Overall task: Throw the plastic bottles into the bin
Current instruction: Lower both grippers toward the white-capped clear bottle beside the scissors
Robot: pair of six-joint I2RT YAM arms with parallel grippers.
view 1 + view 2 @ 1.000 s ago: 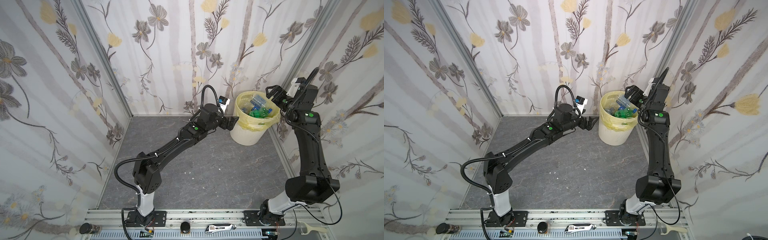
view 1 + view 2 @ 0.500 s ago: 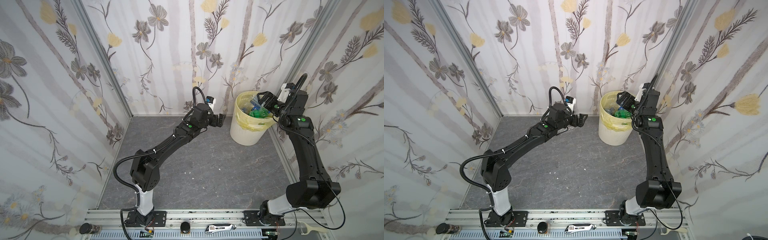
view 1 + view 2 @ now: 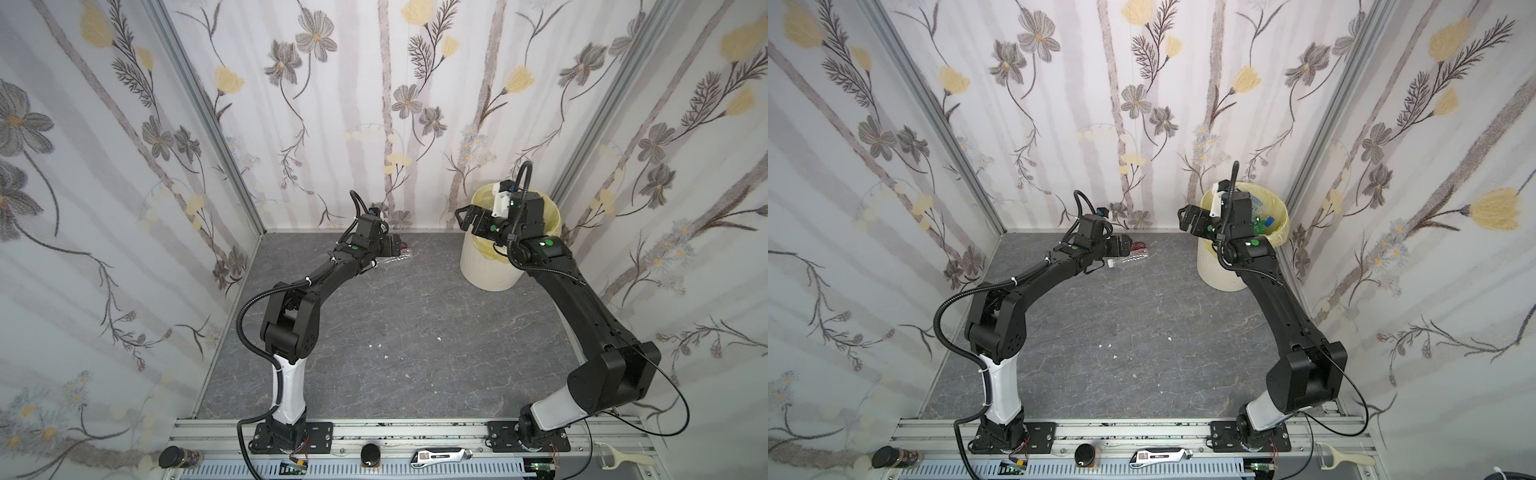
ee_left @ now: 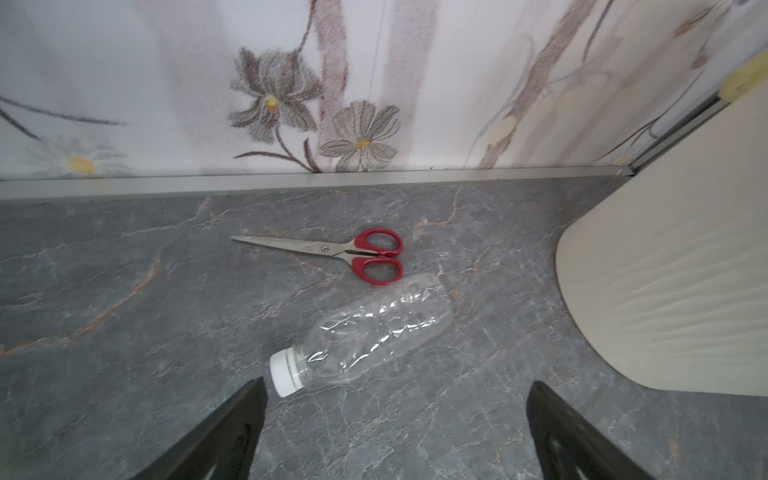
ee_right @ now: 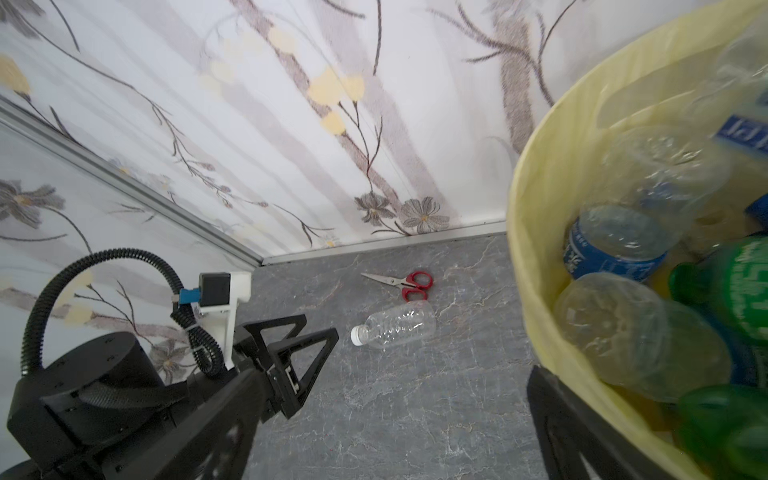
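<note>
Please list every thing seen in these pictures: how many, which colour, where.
table: 1, grey marbled
bin: 1, white with yellow bag, far right corner
bottles in the bin: several, clear with blue labels, some green
scissors: 1, red handles, flat, far side
clear bottle: 1, white cap, lying beside the scissors
scraps: few, white, mid table
dark jar: 1, black, front rail, left
lidded jar: 1, black lid, rail middle
hand tool: 1, silver-black, rail
peeler: 1, white, rail right
left claw: 1, black, open, by the clear bottle's cap
right claw: 1, black, open, empty, at the bin's rim
</note>
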